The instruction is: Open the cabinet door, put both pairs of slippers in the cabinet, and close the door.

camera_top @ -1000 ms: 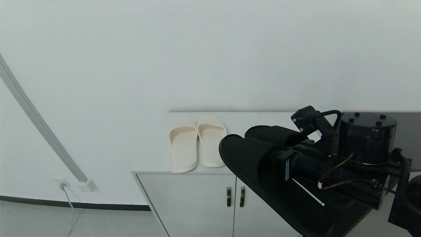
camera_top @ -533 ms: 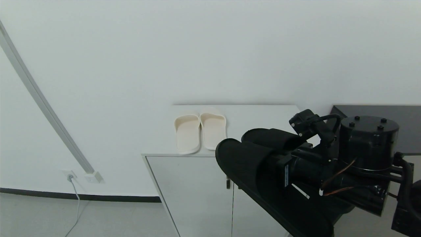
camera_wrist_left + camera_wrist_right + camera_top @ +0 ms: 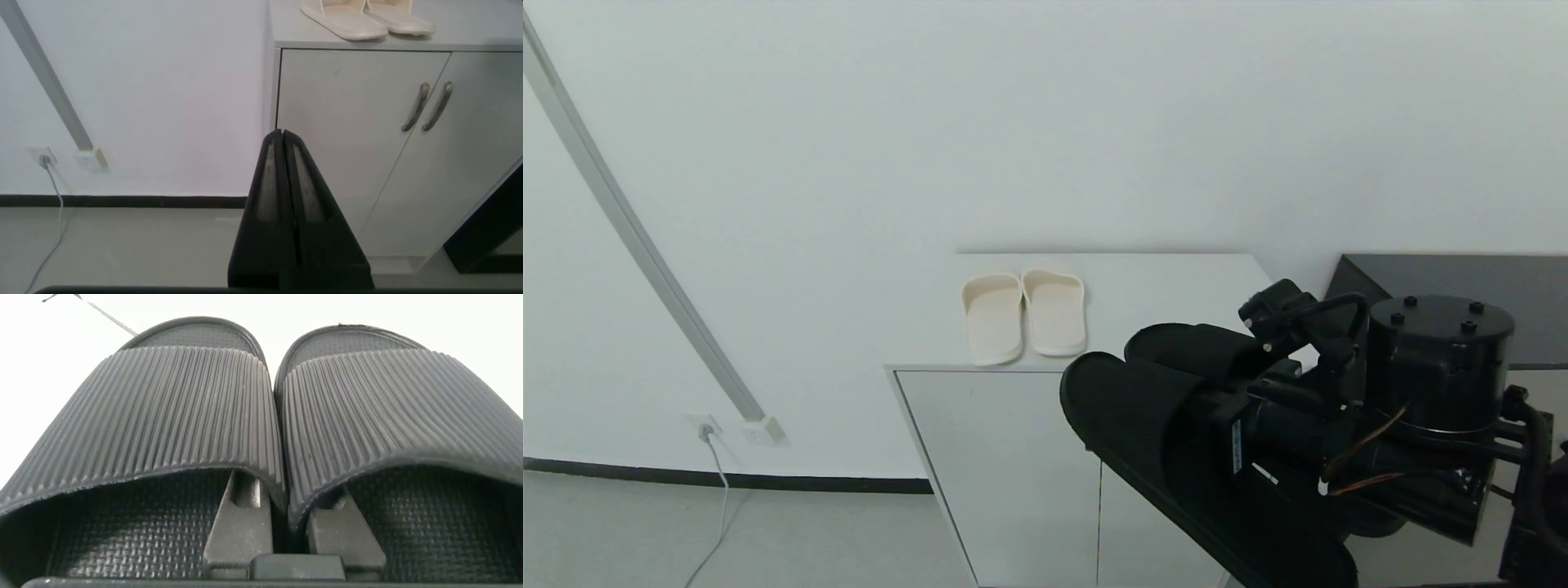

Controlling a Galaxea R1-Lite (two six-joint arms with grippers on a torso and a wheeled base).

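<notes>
Your right gripper (image 3: pixel 286 529) has one finger tucked under the strap of each of the black slippers (image 3: pixel 1143 400). It squeezes their inner sides together, so it is holding the pair. The pair hangs in the lower right of the head view, in front of the cabinet (image 3: pixel 1013 457). The white slippers (image 3: pixel 1025 314) sit side by side on the cabinet top (image 3: pixel 1160 286), near its front edge, in the middle of the head view. Both doors are still shut, so I think opening a door is your job now. Your left gripper (image 3: pixel 282 143) has its fingers pressed flat together with nothing between them. It points toward the cabinet front, well apart from it. Open those fingers first. Then bring them to one of the two handles (image 3: pixel 431 104), which stand close together where the doors meet. Grab just one handle, not both. Pull slowly, because the door swings out toward you. Hold the black slippers off to the side so the door does not bump them, and do not loosen the right squeeze or the pair may drop.
</notes>
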